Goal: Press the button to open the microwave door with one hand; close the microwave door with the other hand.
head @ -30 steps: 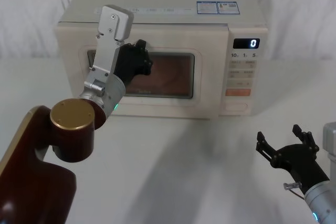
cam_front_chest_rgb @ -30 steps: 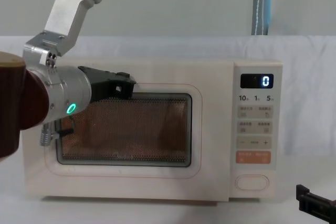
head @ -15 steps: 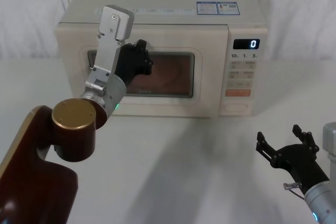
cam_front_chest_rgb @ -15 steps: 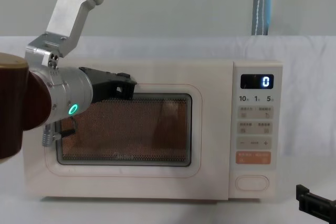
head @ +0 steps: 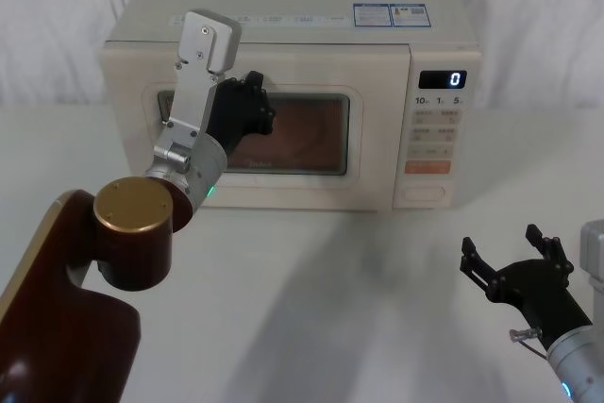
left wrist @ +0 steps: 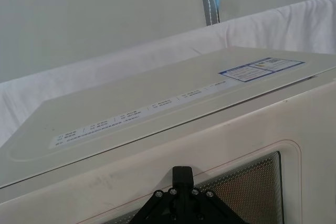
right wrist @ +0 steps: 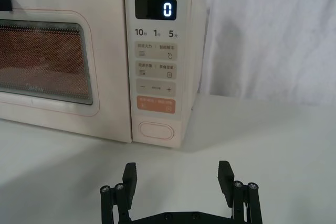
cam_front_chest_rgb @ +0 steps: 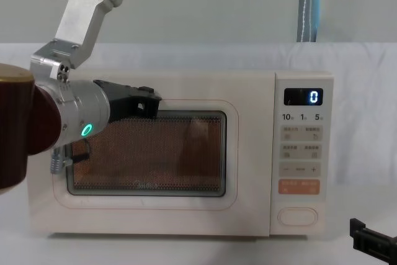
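Note:
The cream microwave (head: 283, 44) stands at the back of the table, its display reading 0. The microwave door (head: 370, 172) lies flush with the front, closed. My left gripper (head: 253, 101) is shut, and its tip (left wrist: 182, 174) rests at the upper left part of the door, over the glass window's (cam_front_chest_rgb: 155, 153) top edge. The wide oval button (right wrist: 156, 130) sits at the bottom of the control panel, with nothing touching it. My right gripper (right wrist: 177, 177) is open low over the table, in front of the button and well short of it.
A white cloth covers the table (head: 359, 290) and hangs behind the microwave. The orange key (right wrist: 156, 104) sits just above the button. Open table lies between the right gripper (head: 517, 254) and the microwave front. My left arm's brown elbow (head: 132, 224) juts in front of the door's left side.
Almost nothing. The left arm has shifted by a hair at the door, and the right gripper has stayed where it was.

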